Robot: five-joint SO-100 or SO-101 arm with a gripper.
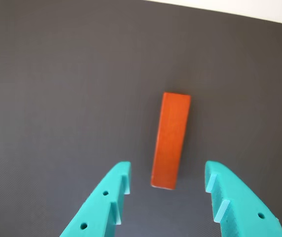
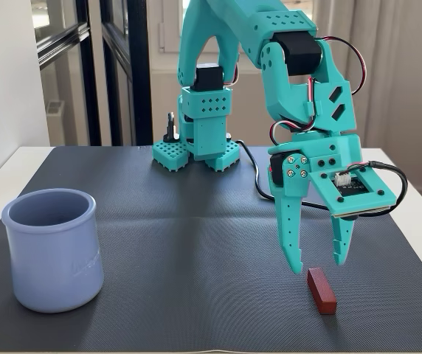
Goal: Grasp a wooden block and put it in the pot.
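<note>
Wrist view puts the small red rectangular wooden block (image 1: 170, 140) at the centre of my frame, lying lengthwise on the dark textured rubber mat (image 1: 72, 98), its near end between the two teal plastic fingers of the gripper (image 1: 166, 180) at the bottom edge. I read the fingers as spread apart, with clear mat on either side of the block (no contact that I can see). From the fixed view, the gripper (image 2: 319, 265) hangs with its tips just above the block (image 2: 322, 290) at the lower right of the frame. The wide, pale lavender-blue cylindrical pot (image 2: 52, 249) stands upright at the lower left, well apart from the block.
</note>
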